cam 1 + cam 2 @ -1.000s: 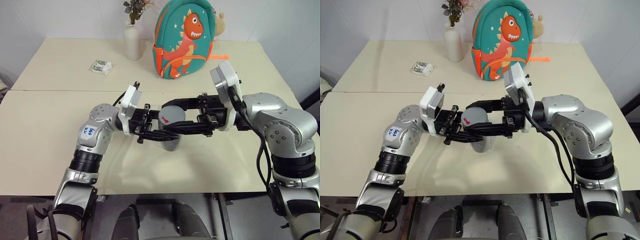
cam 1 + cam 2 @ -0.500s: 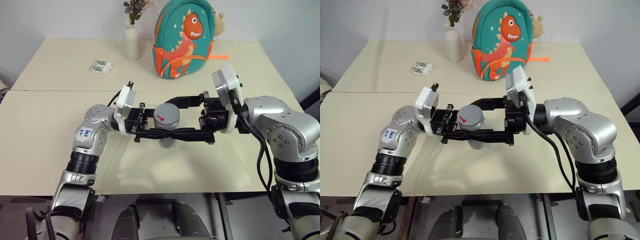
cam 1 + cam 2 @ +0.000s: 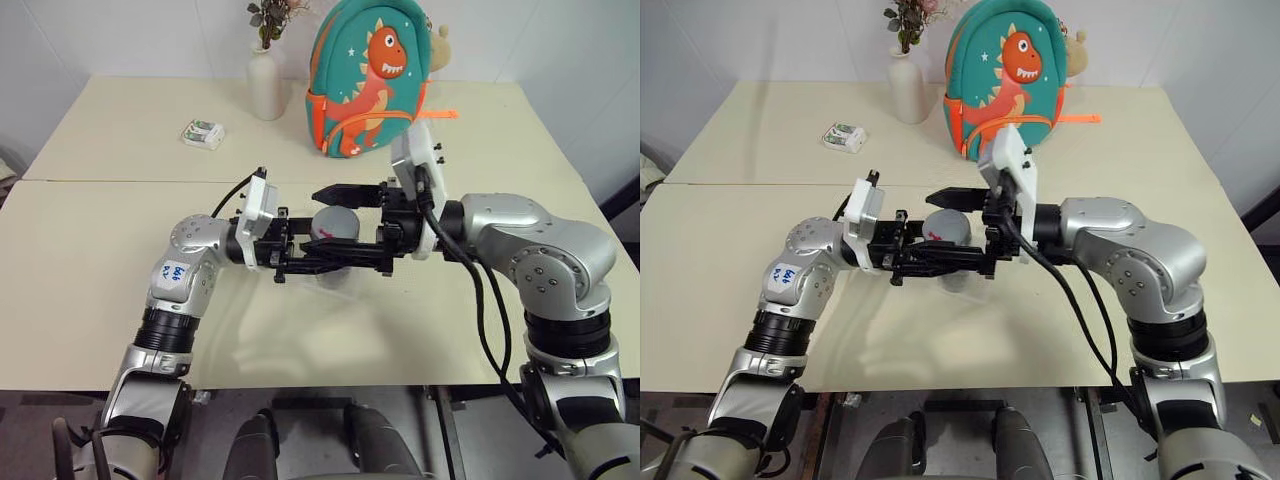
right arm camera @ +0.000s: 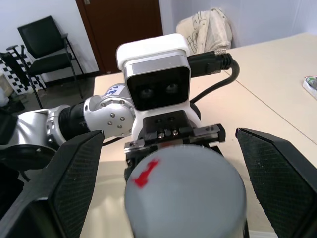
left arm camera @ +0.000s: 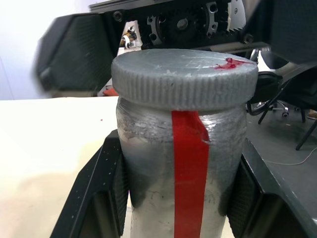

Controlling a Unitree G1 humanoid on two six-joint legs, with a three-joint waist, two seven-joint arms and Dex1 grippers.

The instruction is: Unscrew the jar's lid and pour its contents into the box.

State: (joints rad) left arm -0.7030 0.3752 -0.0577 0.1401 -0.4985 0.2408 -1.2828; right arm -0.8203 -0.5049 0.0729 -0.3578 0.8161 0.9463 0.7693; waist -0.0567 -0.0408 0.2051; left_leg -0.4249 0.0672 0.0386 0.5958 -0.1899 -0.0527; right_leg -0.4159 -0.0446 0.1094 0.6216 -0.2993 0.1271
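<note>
The left gripper (image 5: pixel 173 198) is clamped round the jar (image 5: pixel 181 183), held up over the near table (image 3: pixel 90 290), lid (image 5: pixel 184 69) on. Its wrist view alone shows the red streak down the jar's side. The right gripper (image 4: pixel 168 168) stands wide, one finger (image 4: pixel 69 178) on either side of the lid and clear of it; the head views give just black fingers crossing there. Farther back stand a white vase (image 3: pixel 266 85), a dinosaur backpack (image 3: pixel 372 75) and a small packet (image 3: pixel 203 133).
</note>
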